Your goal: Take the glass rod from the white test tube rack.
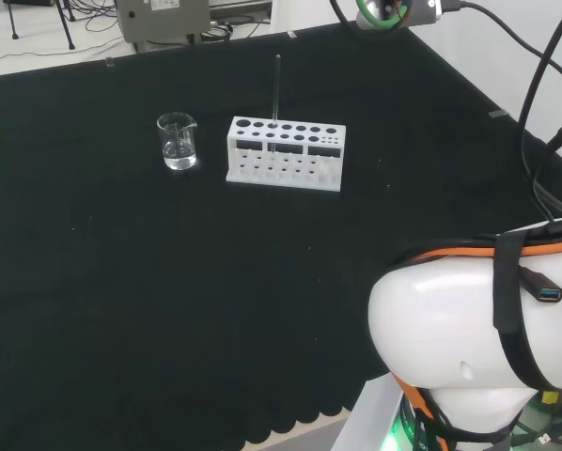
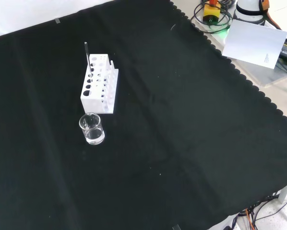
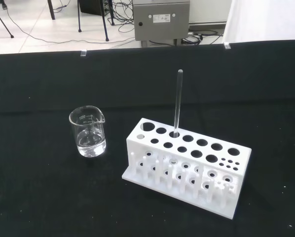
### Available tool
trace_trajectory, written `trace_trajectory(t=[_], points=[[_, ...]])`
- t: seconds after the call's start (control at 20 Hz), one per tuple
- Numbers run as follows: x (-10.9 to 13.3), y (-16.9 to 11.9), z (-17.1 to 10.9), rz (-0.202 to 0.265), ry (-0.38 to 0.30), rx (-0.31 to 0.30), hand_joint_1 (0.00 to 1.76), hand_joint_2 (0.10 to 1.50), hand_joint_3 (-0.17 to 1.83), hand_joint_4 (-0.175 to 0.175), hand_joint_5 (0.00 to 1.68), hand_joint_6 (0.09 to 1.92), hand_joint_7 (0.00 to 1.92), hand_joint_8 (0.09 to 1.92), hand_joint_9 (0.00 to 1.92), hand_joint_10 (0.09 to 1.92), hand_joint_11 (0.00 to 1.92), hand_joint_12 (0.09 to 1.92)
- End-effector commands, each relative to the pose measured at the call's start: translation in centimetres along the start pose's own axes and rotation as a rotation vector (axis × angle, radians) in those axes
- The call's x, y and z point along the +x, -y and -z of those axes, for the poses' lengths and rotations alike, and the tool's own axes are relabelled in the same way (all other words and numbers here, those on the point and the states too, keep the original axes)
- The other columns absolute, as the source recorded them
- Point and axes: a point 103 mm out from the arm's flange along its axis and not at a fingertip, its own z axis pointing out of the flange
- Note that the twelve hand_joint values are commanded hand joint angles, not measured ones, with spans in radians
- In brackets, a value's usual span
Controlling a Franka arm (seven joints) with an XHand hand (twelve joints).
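With the hand's state impossible to tell, risk is noted: the upright glass rod (image 3: 177, 102) could be knocked, tipping the white test tube rack (image 3: 187, 165) toward the nearby beaker (image 3: 88, 132).

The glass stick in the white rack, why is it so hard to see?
In the head view the thin clear glass rod looks dark against the black cloth; in the wrist view it catches light and shows plainly, standing upright in the white test tube rack.

Head view: glass rod (image 1: 276, 89) upright in rack (image 1: 285, 153), beaker (image 1: 178, 141) just left
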Motion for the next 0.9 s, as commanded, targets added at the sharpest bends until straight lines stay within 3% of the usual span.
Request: trace_trajectory(t=[0.05,0.25,0.9], points=[[0.1,0.0,0.0,0.001,0.011,-0.01,0.55,0.78,0.61,-0.072,0.0,0.09,0.0,0.46,0.03,0.79,0.0,1.06],[0.6,-0.1,0.3,-0.003,0.01,-0.017,0.53,0.87,0.43,-0.074,0.01,0.09,0.0,0.46,0.0,0.86,0.0,1.08],[-0.5,-1.9,-0.5,-0.016,-0.022,-0.01,0.5,0.91,0.37,-0.077,0.03,0.09,0.0,0.61,0.06,0.88,0.0,1.15]])
